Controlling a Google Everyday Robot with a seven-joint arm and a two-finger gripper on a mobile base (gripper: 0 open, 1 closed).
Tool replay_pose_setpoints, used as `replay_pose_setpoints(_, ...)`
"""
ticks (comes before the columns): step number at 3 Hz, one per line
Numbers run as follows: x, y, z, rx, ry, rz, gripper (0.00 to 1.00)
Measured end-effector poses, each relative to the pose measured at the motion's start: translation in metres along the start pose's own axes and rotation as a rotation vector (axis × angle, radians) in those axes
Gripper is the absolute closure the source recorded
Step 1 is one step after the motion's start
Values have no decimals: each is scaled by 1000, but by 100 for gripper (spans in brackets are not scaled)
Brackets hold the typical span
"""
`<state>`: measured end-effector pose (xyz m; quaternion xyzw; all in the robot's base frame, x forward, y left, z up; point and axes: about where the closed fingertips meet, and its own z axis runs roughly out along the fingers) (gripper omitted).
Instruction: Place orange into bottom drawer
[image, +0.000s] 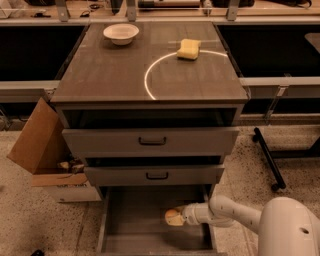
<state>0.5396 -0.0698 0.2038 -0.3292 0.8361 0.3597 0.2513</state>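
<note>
The orange (172, 217) is a small round fruit at the tip of my gripper (178, 217), inside the open bottom drawer (135, 220). The gripper reaches in from the right, over the drawer's right wall, and is opening to let go of the orange. The orange sits low over the right part of the drawer floor; I cannot tell if it touches the floor. My white arm (235, 214) runs back to the robot body (295, 227) at the lower right.
Two upper grey drawers (152, 141) stand slightly open above the bottom one. A white bowl (121, 33) and a yellow sponge (189, 49) lie on the cabinet top. An open cardboard box (37, 140) stands left of the cabinet. A black leg with a caster (267, 157) is on the right.
</note>
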Motion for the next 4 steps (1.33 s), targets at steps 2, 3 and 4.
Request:
replay_pose_setpoints(2, 5, -6, -14, -18, -71, 24, 0)
replay_pose_setpoints(3, 4, -8, -46, 16, -126, 26, 0)
replay_pose_setpoints(4, 3, -5, -102, 69, -221, 22, 0)
